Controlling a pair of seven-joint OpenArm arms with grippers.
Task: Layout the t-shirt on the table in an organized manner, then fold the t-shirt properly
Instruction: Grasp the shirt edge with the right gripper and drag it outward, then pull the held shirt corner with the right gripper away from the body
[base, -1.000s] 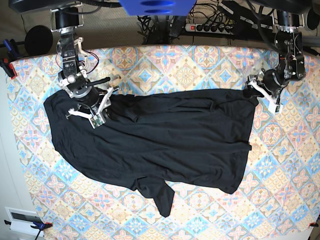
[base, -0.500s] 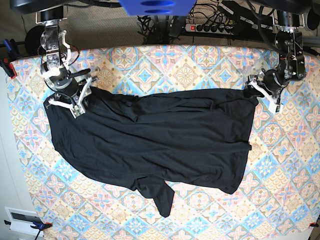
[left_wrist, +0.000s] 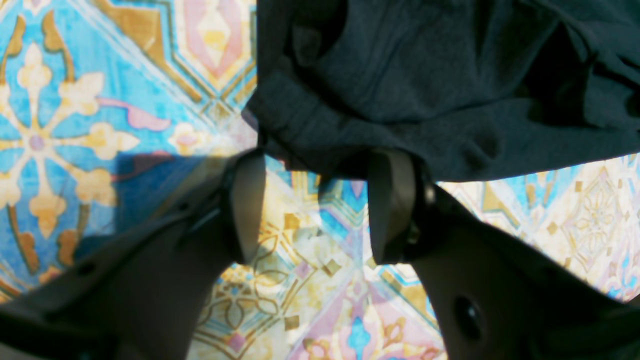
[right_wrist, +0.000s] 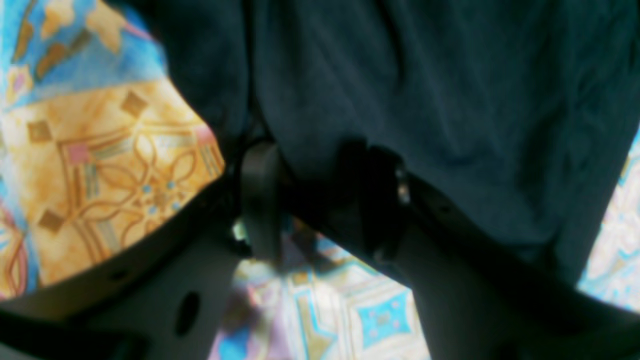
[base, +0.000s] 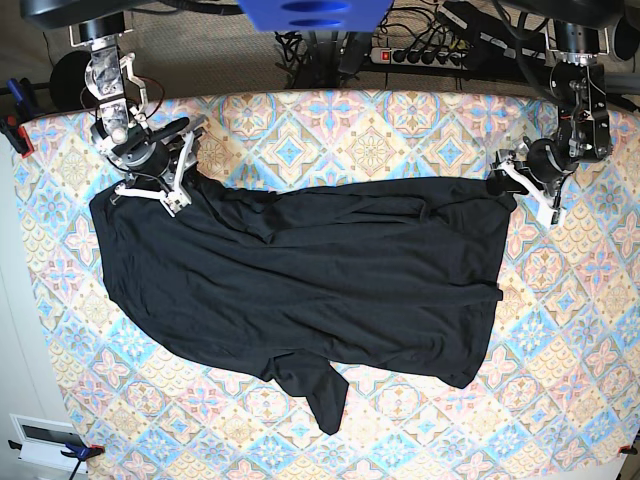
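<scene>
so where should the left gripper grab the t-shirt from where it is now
Best bet is the t-shirt's bunched corner edge right in front of the left gripper. The jaws stand open on bare table, with the rolled hem just past the fingertips. Come in low from the table's outer side, so one finger slides under the edge.

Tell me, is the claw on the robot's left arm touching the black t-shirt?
Touching. In the left wrist view the left claw stands open, and the t-shirt hem drapes over its fingertips, with patterned table showing between them.
</scene>
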